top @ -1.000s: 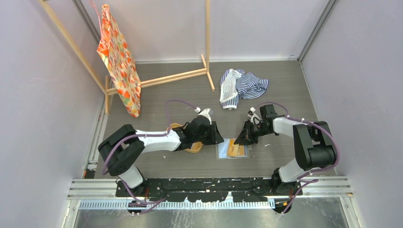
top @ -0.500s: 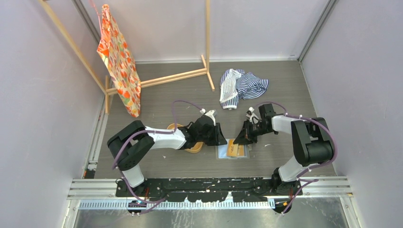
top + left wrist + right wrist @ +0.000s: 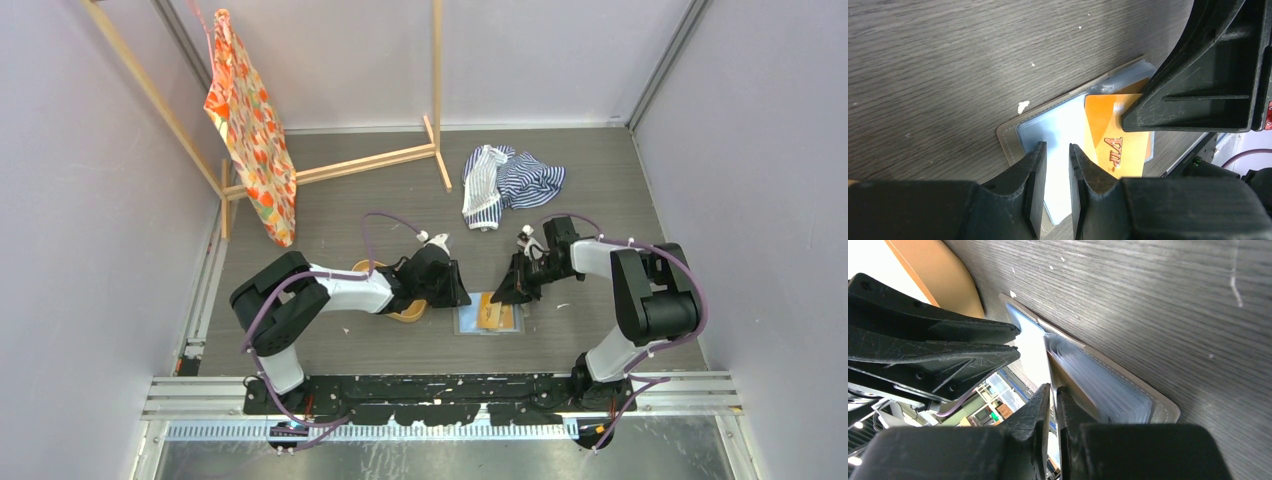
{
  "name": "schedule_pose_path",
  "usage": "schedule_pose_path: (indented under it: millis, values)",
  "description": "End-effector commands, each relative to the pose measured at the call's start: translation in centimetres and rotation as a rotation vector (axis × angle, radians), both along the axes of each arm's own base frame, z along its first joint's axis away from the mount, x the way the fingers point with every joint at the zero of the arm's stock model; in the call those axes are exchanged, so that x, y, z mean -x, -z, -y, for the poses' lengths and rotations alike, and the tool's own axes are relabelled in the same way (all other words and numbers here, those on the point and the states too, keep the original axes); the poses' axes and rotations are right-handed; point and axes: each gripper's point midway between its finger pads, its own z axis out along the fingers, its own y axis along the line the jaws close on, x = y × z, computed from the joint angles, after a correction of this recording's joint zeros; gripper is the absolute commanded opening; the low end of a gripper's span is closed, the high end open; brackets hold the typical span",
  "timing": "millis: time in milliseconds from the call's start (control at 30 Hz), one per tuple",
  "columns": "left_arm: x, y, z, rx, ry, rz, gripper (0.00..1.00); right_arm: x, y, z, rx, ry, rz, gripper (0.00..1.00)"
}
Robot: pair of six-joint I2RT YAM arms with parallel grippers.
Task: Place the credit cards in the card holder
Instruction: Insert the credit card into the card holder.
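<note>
The card holder (image 3: 468, 324) lies open on the table between my grippers, grey-brown outside (image 3: 1009, 138) and pale blue-grey inside with clear sleeves (image 3: 1118, 385). An orange-tan credit card (image 3: 491, 314) marked VIP (image 3: 1115, 142) lies on the holder's right half. My right gripper (image 3: 502, 296) is shut on this card's thin edge (image 3: 1053, 395), at the sleeves. My left gripper (image 3: 460, 296) hovers over the holder's left half (image 3: 1055, 165), its jaws a narrow gap apart with nothing between them. Another orange card shows beneath the VIP one.
The oval orange tray (image 3: 405, 313) lies just left of the holder, mostly under my left arm, and shows in the right wrist view (image 3: 933, 270). A striped cloth (image 3: 510, 180), a wooden rack (image 3: 380, 160) and a patterned orange cloth (image 3: 250, 130) are at the back.
My left arm's elbow has swung right while its gripper stayed at the holder. My right gripper has stayed where it was.
</note>
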Motion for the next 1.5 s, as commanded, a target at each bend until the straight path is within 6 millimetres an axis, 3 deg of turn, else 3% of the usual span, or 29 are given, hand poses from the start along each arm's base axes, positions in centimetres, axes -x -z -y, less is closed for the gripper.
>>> schedule_pose_path:
  millis: [0,467,800,967,1467]
  values:
    - [-0.6,1.2,-1.2,-0.058,-0.033,0.000,0.25,0.2,-0.5,-0.3,-0.004,-0.018,-0.009,0.16]
    - [-0.8,1.2,-1.3,-0.049,-0.034,-0.004,0.24,0.4,-0.7,0.3,0.071,-0.027,0.006,0.32]
    - [-0.8,1.2,-1.0,-0.039,-0.029,-0.008,0.24,-0.5,-1.0,0.7,0.110,-0.035,0.014,0.37]
    - [-0.7,1.1,-0.9,-0.031,-0.022,-0.010,0.24,-0.6,-0.8,0.4,0.125,-0.052,0.004,0.36]
    - [-0.7,1.0,-0.7,-0.024,-0.016,-0.007,0.23,-0.7,-0.8,0.7,0.162,-0.052,0.017,0.21]
